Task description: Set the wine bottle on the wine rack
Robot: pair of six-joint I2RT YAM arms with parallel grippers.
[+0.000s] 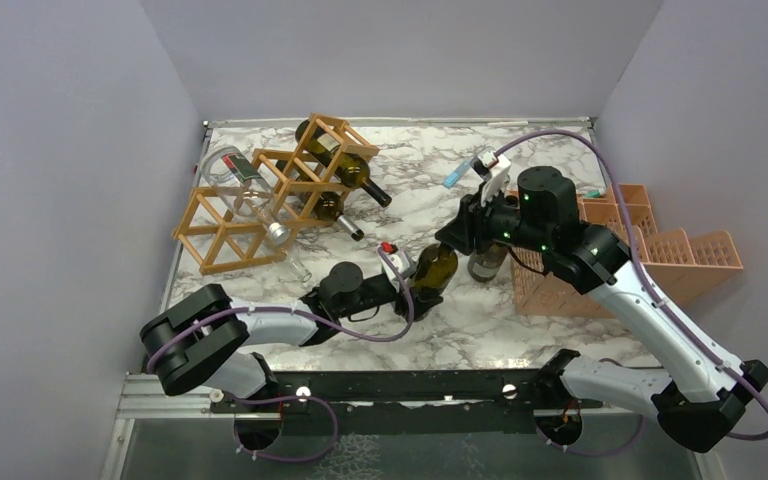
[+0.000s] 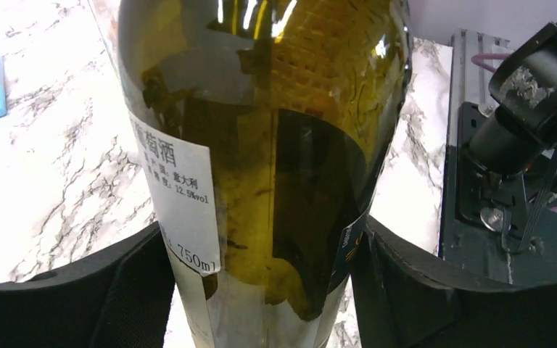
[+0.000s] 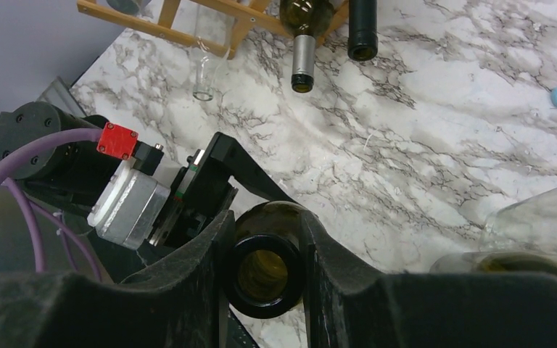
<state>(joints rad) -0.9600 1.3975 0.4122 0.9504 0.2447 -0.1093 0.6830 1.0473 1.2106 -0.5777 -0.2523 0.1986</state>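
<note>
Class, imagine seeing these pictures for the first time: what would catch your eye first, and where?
A green wine bottle mid-table, held at both ends: the left gripper has its jaws round the body, the right gripper at the mouth. Then the wooden wine rack at far left, already holding bottles, and the pink crate at right.

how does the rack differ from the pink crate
The rack is light-brown wood with thin bars forming open diamond cells. The crate is salmon-pink plastic with fine gridded walls. The rack stands at the far left and has bottles lying in it. The crate is at the right, and no bottle shows inside it. Both are open frames split into compartments.
</note>
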